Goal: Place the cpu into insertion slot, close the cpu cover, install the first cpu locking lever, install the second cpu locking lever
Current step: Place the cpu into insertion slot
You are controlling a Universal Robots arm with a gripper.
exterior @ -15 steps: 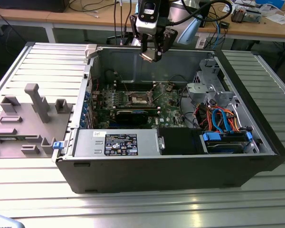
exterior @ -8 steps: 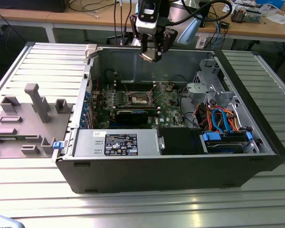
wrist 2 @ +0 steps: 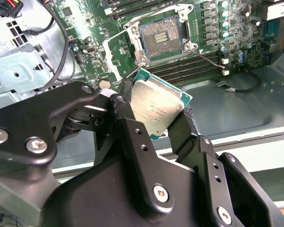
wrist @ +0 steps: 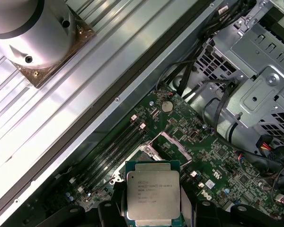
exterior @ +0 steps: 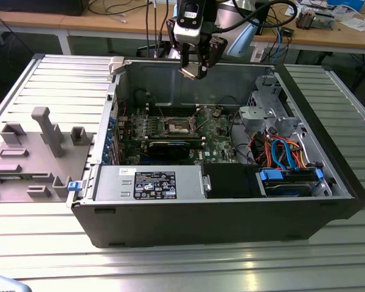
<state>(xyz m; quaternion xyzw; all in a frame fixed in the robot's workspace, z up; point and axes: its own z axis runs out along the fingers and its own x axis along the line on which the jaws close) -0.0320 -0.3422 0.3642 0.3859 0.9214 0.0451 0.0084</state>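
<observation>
1. The gripper [wrist 2: 155,117] is closest to the lens in the second wrist view, where its black linkage and bolted finger arms fill the foreground.
2. Its two fingers are clamped on opposite edges of the cpu [wrist 2: 154,101]. The chip's silver-grey heat spreader faces the camera, with a green rim showing around it.
3. The first wrist view shows the same grip. The cpu [wrist: 153,194] sits square between the dark fingertips, clear of the board beneath.
4. In the exterior view the gripper [exterior: 194,68] hangs above the far wall of the open computer case [exterior: 231,213], well above the green motherboard [exterior: 214,129].
5. The insertion slot [wrist 2: 161,35] is uncovered, and its dark contact field shows inside the silver frame. The chip is not yet seated, so the first step looks unfinished.
6. The cpu cover [wrist: 175,144] stands swung up beside the socket. A thin wire locking lever [wrist 2: 209,56] lies released, angled out over the memory slots.
7. The relation that matters is where the socket lies from the chip. In the exterior view the insertion slot [exterior: 173,126] sits lower than the gripper and slightly toward the exterior view's left. Chip and socket are well apart, with open air between them.
8. A round coin battery [wrist: 166,106] lies on the board near the socket, apart from it.
</observation>
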